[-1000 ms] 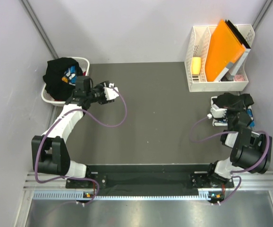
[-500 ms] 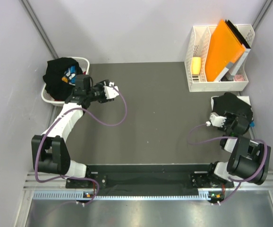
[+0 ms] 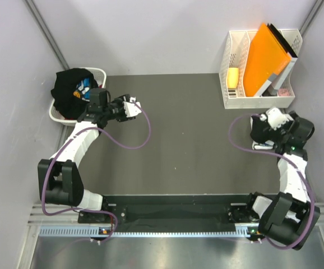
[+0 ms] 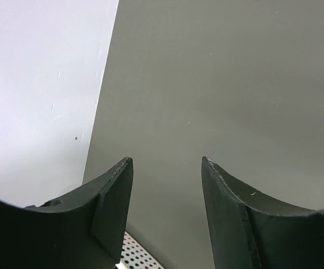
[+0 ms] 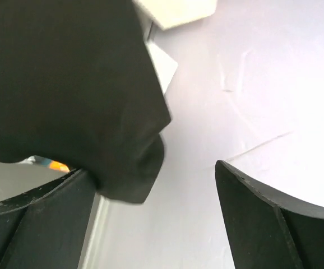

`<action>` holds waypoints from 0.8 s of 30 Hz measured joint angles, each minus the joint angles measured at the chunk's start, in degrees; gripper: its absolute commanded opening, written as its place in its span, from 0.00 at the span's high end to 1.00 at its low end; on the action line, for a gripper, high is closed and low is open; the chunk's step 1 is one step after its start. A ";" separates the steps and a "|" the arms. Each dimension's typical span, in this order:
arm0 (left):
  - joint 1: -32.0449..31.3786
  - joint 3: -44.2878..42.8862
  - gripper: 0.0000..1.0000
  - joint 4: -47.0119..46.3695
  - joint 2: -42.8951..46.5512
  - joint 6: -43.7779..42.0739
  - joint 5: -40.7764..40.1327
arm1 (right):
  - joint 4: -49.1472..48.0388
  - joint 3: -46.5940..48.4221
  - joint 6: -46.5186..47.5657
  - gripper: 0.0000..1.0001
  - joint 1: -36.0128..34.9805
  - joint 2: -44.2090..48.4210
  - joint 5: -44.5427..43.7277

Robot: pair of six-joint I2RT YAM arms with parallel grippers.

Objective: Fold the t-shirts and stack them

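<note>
A black t-shirt (image 3: 262, 133) lies bunched at the right side of the table. My right gripper (image 3: 267, 124) hovers just over it. In the right wrist view that gripper (image 5: 156, 168) is open, with black cloth (image 5: 66, 84) resting against its left finger (image 5: 44, 218) and a corner of it between the jaws. Another black t-shirt (image 3: 69, 89) with a blue print fills the white basket (image 3: 99, 73) at the far left. My left gripper (image 3: 131, 107) is held out to the right of the basket. Its jaws (image 4: 166, 159) stand open over bare table with nothing between them.
A white desk organiser (image 3: 257, 98) with an orange folder (image 3: 265, 56) and a yellow item (image 3: 233, 77) stands at the back right, close behind the right gripper. Pale walls close in both sides. A perforated basket edge (image 4: 134, 258) shows under the left fingers.
My right gripper has gone from shut to open and let go of the black t-shirt. Its arm has swung out toward the right wall. The left arm has stayed put.
</note>
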State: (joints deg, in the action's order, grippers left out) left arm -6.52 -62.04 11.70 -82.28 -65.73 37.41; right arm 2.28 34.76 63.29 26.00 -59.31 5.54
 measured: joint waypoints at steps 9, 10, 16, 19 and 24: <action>0.00 0.00 0.43 -0.07 0.00 0.13 0.09 | 24.30 14.56 -22.99 0.20 -0.02 -2.71 12.90; 0.00 0.00 0.43 -0.07 0.00 0.22 0.11 | 26.32 14.53 -24.50 0.23 -0.09 -3.10 14.23; 0.00 0.00 0.43 -0.07 0.00 0.24 0.22 | 30.12 14.45 -30.01 0.99 -0.33 -4.17 16.02; 0.00 0.00 0.43 -0.07 0.00 0.26 0.22 | 28.87 14.45 -32.65 1.00 -0.33 -6.60 16.61; 0.00 0.00 0.43 -0.09 0.00 0.26 0.20 | 23.56 14.64 -36.52 1.00 -0.39 -10.78 16.59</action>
State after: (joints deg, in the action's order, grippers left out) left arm -6.52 -62.04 11.62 -82.28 -65.47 37.60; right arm 25.85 49.41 26.76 25.61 -70.08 22.13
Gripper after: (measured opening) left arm 0.571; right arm 0.004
